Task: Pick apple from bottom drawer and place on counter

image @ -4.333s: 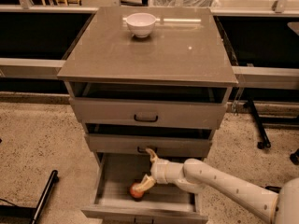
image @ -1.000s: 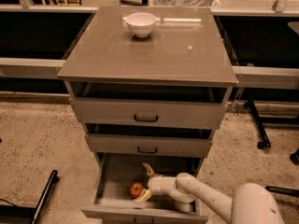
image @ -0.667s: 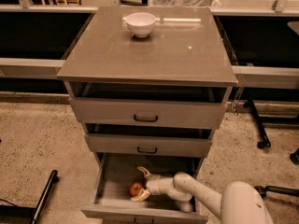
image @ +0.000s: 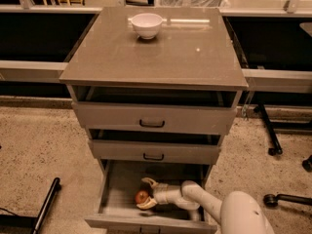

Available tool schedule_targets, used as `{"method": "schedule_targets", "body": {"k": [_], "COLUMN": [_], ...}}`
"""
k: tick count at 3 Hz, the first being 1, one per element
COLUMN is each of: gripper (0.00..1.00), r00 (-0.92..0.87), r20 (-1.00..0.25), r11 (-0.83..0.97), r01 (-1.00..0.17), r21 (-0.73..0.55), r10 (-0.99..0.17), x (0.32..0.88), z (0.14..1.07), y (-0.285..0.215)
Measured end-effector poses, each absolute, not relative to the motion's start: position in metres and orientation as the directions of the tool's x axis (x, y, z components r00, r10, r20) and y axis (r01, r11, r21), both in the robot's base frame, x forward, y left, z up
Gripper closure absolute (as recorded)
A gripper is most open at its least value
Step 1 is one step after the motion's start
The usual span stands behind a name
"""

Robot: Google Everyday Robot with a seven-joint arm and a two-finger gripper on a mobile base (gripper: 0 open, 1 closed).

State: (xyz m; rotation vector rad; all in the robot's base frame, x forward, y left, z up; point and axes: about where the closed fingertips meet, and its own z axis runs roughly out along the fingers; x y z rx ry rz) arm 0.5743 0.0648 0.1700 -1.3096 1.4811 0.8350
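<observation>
The small red-orange apple [image: 141, 196] lies on the bare grey floor of the pulled-out bottom drawer [image: 117, 191]. My gripper [image: 146, 194] reaches into the drawer from the right, low over the floor. It is open, with one pale finger [image: 148, 182] behind the apple and the other in front of it, so the apple sits between the tips. The glossy grey-brown counter [image: 156, 52] tops the cabinet above.
A white bowl [image: 146, 25] stands at the back of the counter. The two shallower drawers [image: 152, 118] above are slightly ajar and overhang the bottom one. A black pole [image: 46, 204] lies on the floor at left, and chair legs [image: 270, 140] stand at right.
My arm has dropped lower into the bottom drawer and the gripper has slid left, so its fingers now bracket the apple. The apple has barely moved.
</observation>
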Motion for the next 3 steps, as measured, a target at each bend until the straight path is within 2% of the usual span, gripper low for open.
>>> {"method": "schedule_targets", "body": {"k": [2, 3], "gripper": [0.19, 0.46], "r00": [-0.010, -0.034], "r20": [-0.944, -0.949], "r11": [0.165, 0.169], "r01": [-0.985, -0.985], "r21": [-0.047, -0.021], "r10": [-0.330, -0.312], "x": [0.567, 0.565], "z": [0.150, 0.142], "y": [0.069, 0.070]}}
